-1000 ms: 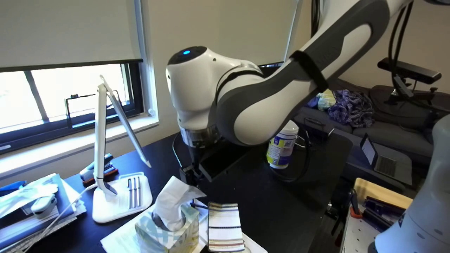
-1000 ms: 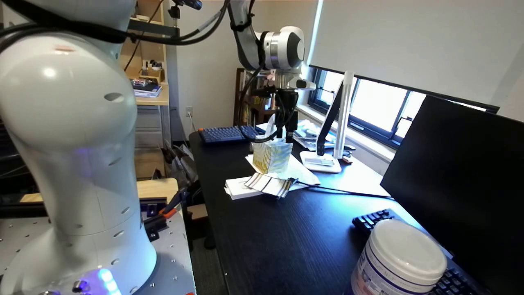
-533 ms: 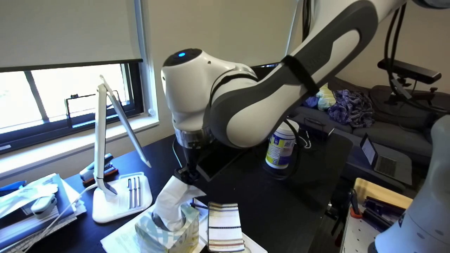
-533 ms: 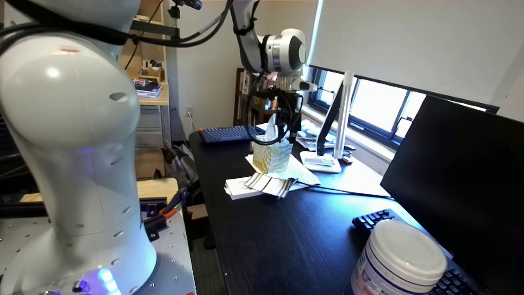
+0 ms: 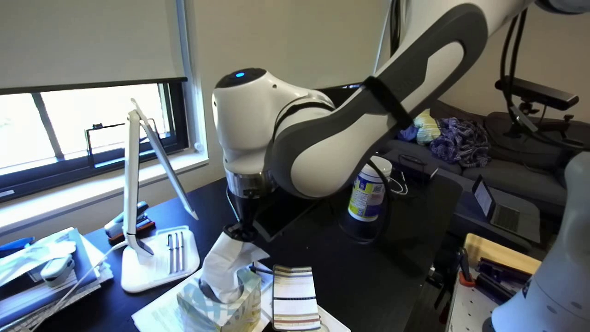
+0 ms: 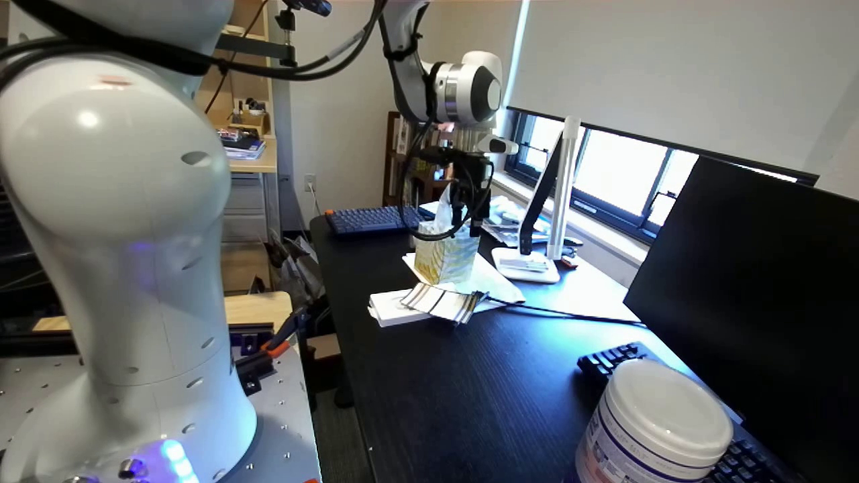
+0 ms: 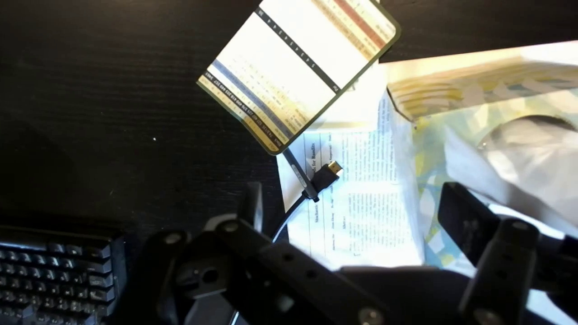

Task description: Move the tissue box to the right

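Observation:
The tissue box (image 5: 244,306) is a pale cream box with a yellow and blue pattern. A white tissue (image 5: 223,267) stands up from its top. It sits on papers on the black desk and also shows in an exterior view (image 6: 443,260) and at the right of the wrist view (image 7: 474,106). My gripper (image 7: 359,210) is open with nothing between its fingers. In the wrist view one finger (image 7: 465,221) lies over the box's edge beside the tissue; the other is over the desk. In both exterior views the gripper (image 6: 468,225) is just above and beside the box, partly behind the tissue in one of them.
A striped card (image 7: 298,67) and a cable plug (image 7: 326,177) lie on the papers (image 7: 361,216) by the box. A white desk lamp (image 5: 131,184) stands near. A keyboard (image 7: 54,275), a white canister (image 5: 368,193) and a monitor (image 6: 731,295) are farther along the desk.
My gripper has moved a little left and lower in an exterior view, coming behind the top of the tissue. The tissue box has not moved.

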Controlling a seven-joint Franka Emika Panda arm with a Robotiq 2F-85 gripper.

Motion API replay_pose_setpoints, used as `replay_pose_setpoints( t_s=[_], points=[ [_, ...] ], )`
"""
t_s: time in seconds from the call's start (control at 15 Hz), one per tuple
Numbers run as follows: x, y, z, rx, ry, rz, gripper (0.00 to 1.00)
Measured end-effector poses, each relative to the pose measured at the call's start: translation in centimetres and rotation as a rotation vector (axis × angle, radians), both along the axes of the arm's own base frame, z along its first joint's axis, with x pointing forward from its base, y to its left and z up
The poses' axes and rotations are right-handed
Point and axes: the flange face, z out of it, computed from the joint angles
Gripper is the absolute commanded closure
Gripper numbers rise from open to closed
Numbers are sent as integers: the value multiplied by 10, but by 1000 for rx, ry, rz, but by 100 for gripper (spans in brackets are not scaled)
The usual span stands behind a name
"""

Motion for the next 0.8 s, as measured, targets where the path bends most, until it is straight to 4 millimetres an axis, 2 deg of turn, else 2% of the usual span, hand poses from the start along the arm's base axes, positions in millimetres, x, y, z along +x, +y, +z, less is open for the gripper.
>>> replay_pose_setpoints(
  t_s=[0.8],
  points=[
    [-1,1,0,68,56,50,0]
  ],
)
